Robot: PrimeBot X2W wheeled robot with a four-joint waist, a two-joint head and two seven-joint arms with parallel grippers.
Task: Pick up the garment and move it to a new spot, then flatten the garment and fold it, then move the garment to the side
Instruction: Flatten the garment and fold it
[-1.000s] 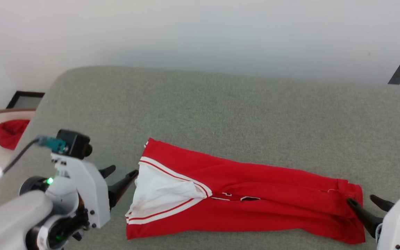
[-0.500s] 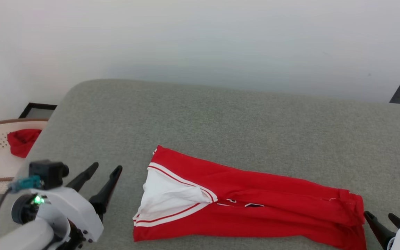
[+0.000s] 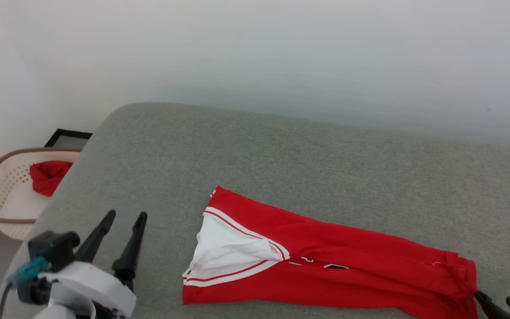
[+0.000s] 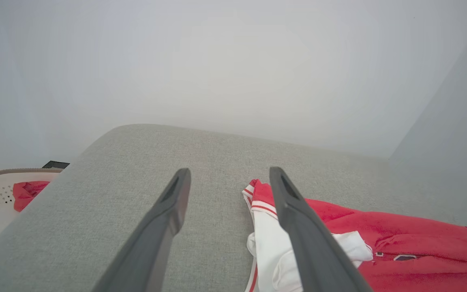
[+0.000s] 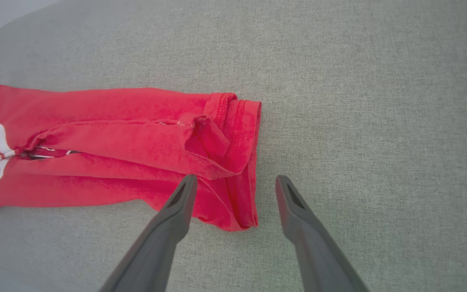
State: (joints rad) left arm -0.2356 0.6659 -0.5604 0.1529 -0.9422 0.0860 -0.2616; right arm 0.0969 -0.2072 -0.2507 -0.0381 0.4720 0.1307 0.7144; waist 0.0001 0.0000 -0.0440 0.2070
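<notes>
- The garment [image 3: 348, 274] is folded lengthwise into a long narrow strip. It's lying flat on the grey padded surface [image 3: 281, 159], close to the near edge, and in the head view it runs from about the middle out to the right.
- Its left end shows the white side panel with the red-and-white striped trim. The right end is the plain red hem, a bit rumpled. There's just a sliver of black lettering peeking out of the fold.
- The right pincer [image 5: 236, 178] is spread wide and holding nothing. It sits right at the hem end, with one finger over the red corner and the other over bare grey fabric. Can't tell if it's actually touching the cloth.
- The left pincer [image 3: 125, 216] is spread too and also empty. It's off to the left of the white end and clearly apart from it.
- Past the surface's left edge and lower down there's a cream perforated basket [image 3: 2, 195] with a small red cloth [image 3: 49, 175] bunched inside.
- A plain pale wall [image 3: 255, 57] is behind everything.
</notes>
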